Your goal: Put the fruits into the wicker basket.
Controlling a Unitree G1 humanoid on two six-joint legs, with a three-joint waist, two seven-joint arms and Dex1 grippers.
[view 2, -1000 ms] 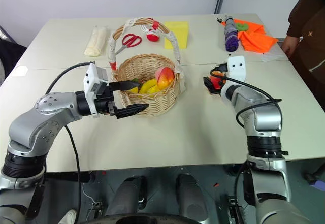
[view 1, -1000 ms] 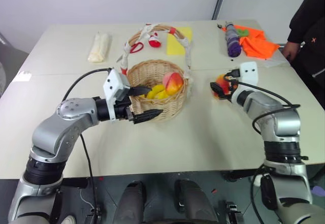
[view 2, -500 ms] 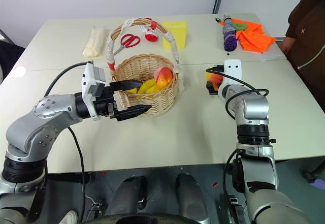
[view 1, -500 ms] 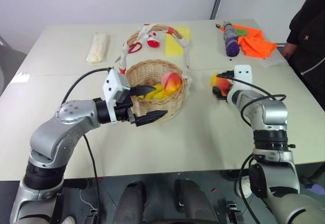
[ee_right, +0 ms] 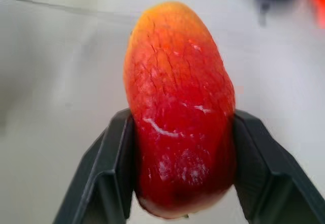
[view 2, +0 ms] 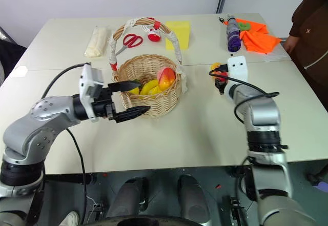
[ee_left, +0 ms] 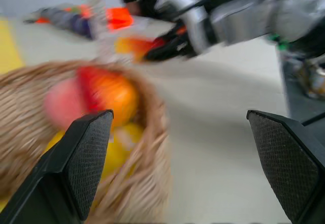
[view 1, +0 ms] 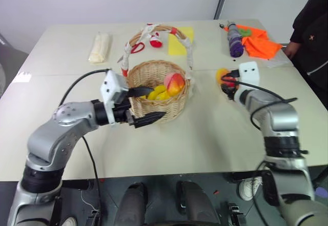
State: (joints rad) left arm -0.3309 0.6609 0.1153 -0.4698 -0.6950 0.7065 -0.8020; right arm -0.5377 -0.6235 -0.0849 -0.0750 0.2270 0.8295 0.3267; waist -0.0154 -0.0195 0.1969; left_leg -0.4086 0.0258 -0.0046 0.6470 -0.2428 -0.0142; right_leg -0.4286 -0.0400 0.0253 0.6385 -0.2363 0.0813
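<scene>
Right gripper (ee_right: 180,183) is clamped on the mango-like fruit (ee_right: 177,112), a black finger pressed on each flank, long axis running out ahead between them, orange tip farthest out. From the head camera the fruit (view 1: 222,75) sits at the gripper (view 1: 229,85), off to the right of the wicker basket (view 1: 156,90) and near the far right part of the table (view 1: 205,139); looks lifted clear of the surface, though I can't be sure from this angle. Basket lies to the robot's left of the held fruit, handle (view 1: 154,34) arching over the back, opening unobstructed from the right side. Inside already: a red-orange fruit (view 1: 175,83) against the right wall, bananas (view 1: 159,93) beside it. Left gripper (view 1: 146,104) is spread wide, holding nothing, straddling the basket's near-left rim, one finger inside, one outside. Right arm is the one carrying, so the coming move is likely a sweep leftward over the rim, then let go. A person (view 1: 312,26) stands at the far right edge.
</scene>
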